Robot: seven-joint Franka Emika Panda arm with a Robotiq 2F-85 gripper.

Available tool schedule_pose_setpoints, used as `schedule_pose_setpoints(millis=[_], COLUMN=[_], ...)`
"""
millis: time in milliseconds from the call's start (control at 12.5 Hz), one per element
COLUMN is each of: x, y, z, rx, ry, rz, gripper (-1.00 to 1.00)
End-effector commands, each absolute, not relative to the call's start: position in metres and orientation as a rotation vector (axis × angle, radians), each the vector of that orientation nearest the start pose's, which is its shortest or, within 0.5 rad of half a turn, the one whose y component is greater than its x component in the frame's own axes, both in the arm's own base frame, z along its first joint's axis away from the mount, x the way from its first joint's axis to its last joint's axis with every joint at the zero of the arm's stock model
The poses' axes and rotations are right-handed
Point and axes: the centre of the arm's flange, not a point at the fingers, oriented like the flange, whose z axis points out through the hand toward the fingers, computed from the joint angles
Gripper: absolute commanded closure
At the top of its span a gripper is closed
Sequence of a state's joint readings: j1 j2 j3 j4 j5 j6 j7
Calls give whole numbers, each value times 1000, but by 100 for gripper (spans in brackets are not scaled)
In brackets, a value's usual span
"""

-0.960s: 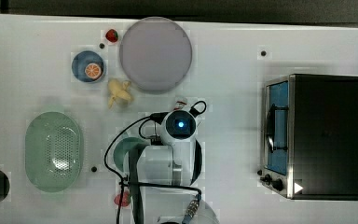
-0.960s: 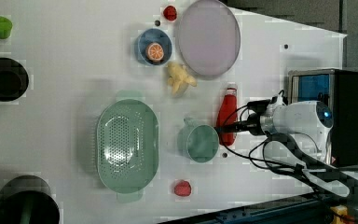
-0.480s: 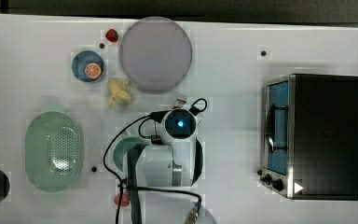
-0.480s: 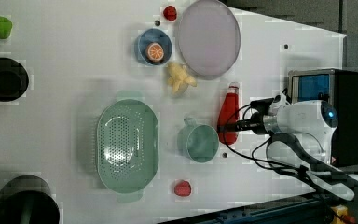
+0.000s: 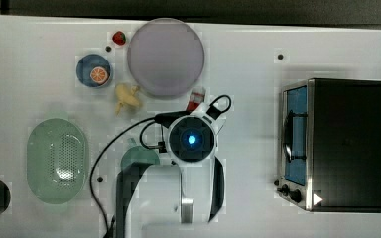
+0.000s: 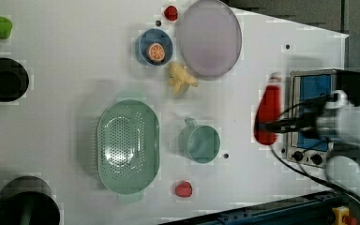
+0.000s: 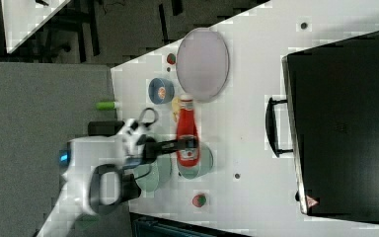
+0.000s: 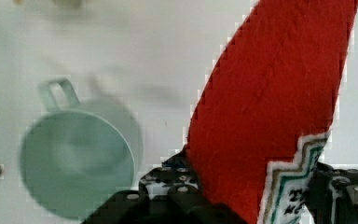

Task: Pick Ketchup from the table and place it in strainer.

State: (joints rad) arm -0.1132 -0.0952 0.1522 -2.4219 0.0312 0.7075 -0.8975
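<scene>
White tabletop runs under everything, with dark floor past its edges. Nearest the arm, the gripper (image 7: 187,144) is clamped on the Ketchup (image 7: 187,133): in the wrist view the red bottle (image 8: 279,93) sits between the two dark fingers (image 8: 177,186), its label edge low by the pads. In the right view the bottle hangs lengthwise, white cap toward the plate (image 7: 202,63), its base over the teal cup (image 7: 197,165). It looks clear of the table, so the pick seems done.

Just beside the gripper in the wrist view lies the cup (image 8: 77,165), empty, handle pointing away. In the top view the bottle's cap end (image 5: 197,97) peeks out past the arm's wrist, close to the plate's rim.

Farther off, toward the top view's left, the strainer (image 5: 57,161) sits empty, well apart from the bottle, with the cup between them. That leaves the carry across and the release into the basket.

Beyond are a blue bowl (image 6: 154,46) holding an orange slice, a yellow toy (image 6: 181,79), two strawberries (image 6: 183,189), and the toaster oven (image 5: 335,144) at the top view's right.
</scene>
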Motion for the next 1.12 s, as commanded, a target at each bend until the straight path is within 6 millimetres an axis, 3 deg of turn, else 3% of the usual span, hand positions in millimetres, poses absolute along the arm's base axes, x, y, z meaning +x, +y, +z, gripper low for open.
schedule_pose_setpoints(millis=[80, 240, 480, 800, 1120], x=[463, 454, 444, 425, 417], y=[54, 87, 150, 240, 301], z=[393, 419, 426, 405, 366], rx=[-3141, -3157, -3171, -3122, -3036], ry=[-300, -310, -240, -38, 70], rz=[32, -2, -29, 4, -53], gripper=[-24, -24, -24, -24, -24])
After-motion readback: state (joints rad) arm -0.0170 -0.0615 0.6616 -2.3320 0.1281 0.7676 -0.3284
